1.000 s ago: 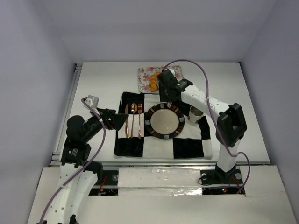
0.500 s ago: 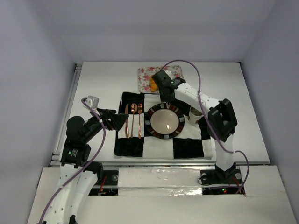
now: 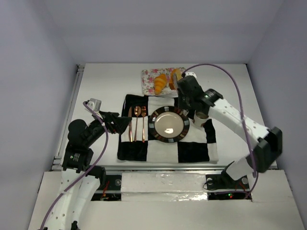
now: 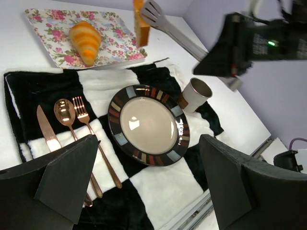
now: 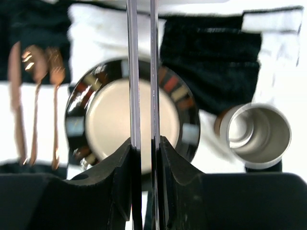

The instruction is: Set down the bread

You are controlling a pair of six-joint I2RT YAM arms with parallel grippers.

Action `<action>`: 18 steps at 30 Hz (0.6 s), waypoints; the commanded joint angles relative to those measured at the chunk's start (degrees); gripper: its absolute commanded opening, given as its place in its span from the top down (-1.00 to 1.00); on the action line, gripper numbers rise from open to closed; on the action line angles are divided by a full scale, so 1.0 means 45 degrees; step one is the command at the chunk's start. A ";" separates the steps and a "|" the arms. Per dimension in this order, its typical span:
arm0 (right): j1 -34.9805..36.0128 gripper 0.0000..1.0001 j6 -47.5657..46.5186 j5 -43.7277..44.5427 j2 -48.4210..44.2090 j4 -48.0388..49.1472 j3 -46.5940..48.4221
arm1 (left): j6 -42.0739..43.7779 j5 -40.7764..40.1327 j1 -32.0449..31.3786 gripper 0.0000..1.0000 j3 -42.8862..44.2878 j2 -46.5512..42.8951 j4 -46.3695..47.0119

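The tan bread slice [image 3: 175, 76] hangs in the tips of metal tongs [image 4: 165, 26] above the right end of the floral tray [image 3: 148, 75]; it also shows in the left wrist view [image 4: 140, 21]. My right gripper [image 3: 185, 94] is shut on the tongs' two arms [image 5: 133, 72], above the far rim of the round plate [image 3: 154, 125]. The orange croissant [image 3: 160, 83] lies on the tray [image 4: 48, 28]. My left gripper [image 3: 120, 123] is open and empty, high over the left of the checked cloth [image 3: 192, 151].
A knife, spoon and fork [image 3: 136, 122] lie on the cloth left of the plate. A metal cup [image 3: 200, 116] stands right of the plate, close under the right arm. White walls enclose the table.
My right arm has risen and moved slightly right with the tongs. The bread slice is now lifted off the tray in the tongs. The left arm has not moved.
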 commanded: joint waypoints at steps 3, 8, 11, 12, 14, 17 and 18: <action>0.0896 0.70 0.0641 -0.1369 -0.2877 -0.0010 -0.2845 | 0.0137 -0.0011 -0.0039 -0.69 -0.0016 0.0049 0.0339; 0.2301 0.72 0.1618 -0.1995 -0.4696 -0.0520 -0.4780 | 0.0098 0.0068 -0.0039 -0.68 -0.0016 0.0224 0.0358; 0.3452 0.72 0.2146 -0.1879 -0.4467 -0.0560 -0.4959 | 0.0079 0.0009 -0.0039 -0.68 -0.0035 0.0283 0.0358; 0.3611 0.72 0.2205 -0.1898 -0.4464 -0.0521 -0.4979 | 0.0079 0.0009 -0.0039 -0.67 -0.0035 0.0283 0.0358; 0.3962 0.73 0.2206 -0.1956 -0.3900 -0.0404 -0.4921 | 0.0079 -0.0010 -0.0039 -0.67 -0.0035 0.0283 0.0339; 0.4433 0.64 0.2323 -0.1820 -0.3274 -0.0228 -0.4706 | 0.0079 -0.0069 -0.0039 -0.67 -0.0036 0.0186 0.0339; 0.4568 0.52 0.2362 -0.1781 -0.3195 -0.0111 -0.4667 | 0.0079 -0.0127 -0.0039 -0.67 -0.0035 0.0166 0.0319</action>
